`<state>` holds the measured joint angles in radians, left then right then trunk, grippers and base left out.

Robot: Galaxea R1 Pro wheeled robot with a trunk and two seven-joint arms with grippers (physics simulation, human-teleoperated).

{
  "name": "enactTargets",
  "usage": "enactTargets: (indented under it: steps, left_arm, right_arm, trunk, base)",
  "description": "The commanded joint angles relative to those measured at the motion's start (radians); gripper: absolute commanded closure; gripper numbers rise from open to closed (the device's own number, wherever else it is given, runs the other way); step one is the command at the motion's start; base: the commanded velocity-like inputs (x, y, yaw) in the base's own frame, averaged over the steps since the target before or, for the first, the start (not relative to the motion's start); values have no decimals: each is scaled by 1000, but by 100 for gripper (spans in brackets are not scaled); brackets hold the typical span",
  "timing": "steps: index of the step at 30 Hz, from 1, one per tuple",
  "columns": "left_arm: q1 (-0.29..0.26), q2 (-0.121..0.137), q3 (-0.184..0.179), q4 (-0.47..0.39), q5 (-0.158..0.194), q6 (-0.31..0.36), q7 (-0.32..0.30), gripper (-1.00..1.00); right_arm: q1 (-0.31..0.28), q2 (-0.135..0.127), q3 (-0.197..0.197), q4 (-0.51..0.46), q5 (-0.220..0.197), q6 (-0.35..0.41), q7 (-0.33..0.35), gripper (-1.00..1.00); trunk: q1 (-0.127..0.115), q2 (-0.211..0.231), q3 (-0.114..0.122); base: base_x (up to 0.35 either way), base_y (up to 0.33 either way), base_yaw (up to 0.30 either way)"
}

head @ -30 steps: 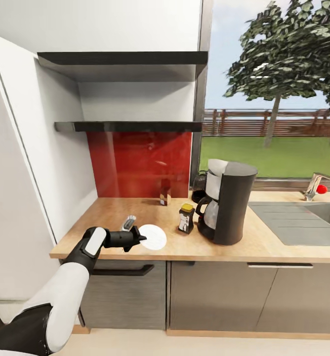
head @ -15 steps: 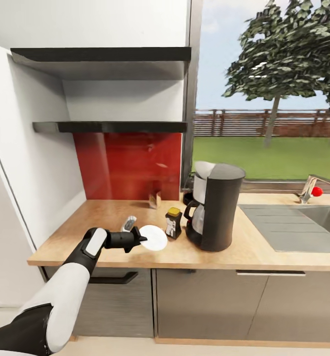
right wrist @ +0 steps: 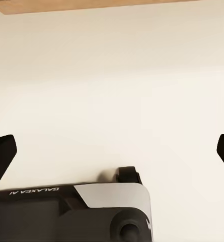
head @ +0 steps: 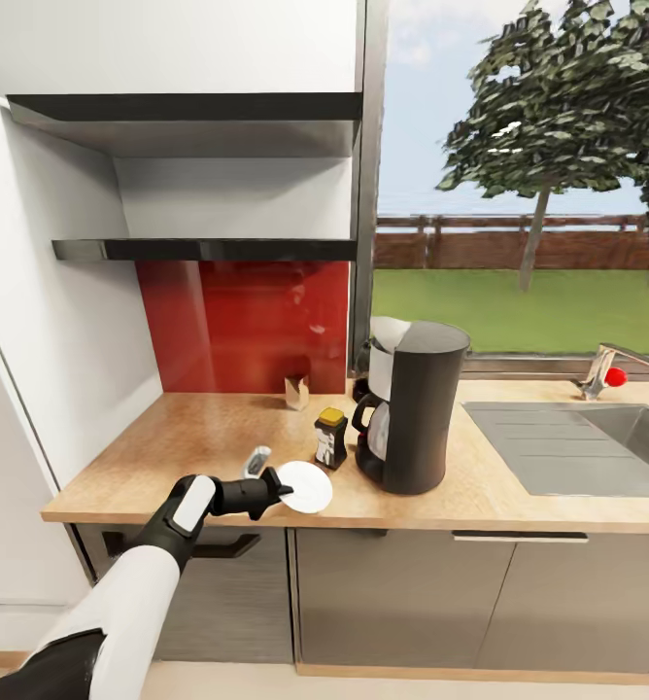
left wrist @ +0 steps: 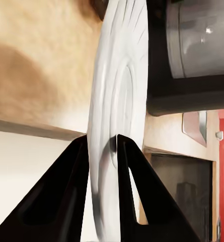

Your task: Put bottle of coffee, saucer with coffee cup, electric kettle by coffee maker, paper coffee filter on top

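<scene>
The left claw (head: 278, 485) is clamped on the rim of the white saucer (head: 305, 487), one finger on each face, as the left wrist view shows (left wrist: 102, 151). The saucer hangs over the front edge of the wooden surface (head: 198, 437), at about 8 o'clock from the coffee maker (head: 410, 406) and near it. The bottle of coffee (head: 330, 438) stands on the surface just beside the coffee maker, at its 9 o'clock. A small brown container (head: 296, 392) sits farther back by the red backsplash; what it is I cannot tell. The right claw (right wrist: 112, 151) is spread wide, its fingertips (right wrist: 2, 154) far apart over pale floor.
</scene>
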<state>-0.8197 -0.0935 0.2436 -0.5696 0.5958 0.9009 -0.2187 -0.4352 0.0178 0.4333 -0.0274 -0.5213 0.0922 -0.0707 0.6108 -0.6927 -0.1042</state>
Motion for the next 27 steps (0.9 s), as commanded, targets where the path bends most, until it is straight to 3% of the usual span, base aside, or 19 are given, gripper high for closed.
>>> enactTargets:
  steps: [1, 8, 22, 27]
  left_arm:
    - [2, -5, 8, 1, -8, -7, -4, 100]
    - [18, -11, 8, 4, -3, -31, -5, 100]
    - [31, -17, 10, 16, -1, -35, -8, 100]
    - [36, -16, 10, 51, -1, -69, -9, 100]
  right_arm:
    - [0, 0, 9, -3, -8, 6, -5, -100]
    - [0, -1, 9, -3, -8, 6, -4, -100]
    - [0, -1, 10, -3, -1, 10, -4, -100]
    - [0, -2, 10, -3, 0, 9, -5, -100]
  trunk:
    - [0, -1, -2]
    - [0, -1, -2]
    - [0, -1, -2]
    - [0, -1, -2]
  base:
    - [3, 0, -39]
    - [1, 0, -140]
    - [87, 0, -3]
    - [8, 0, 0]
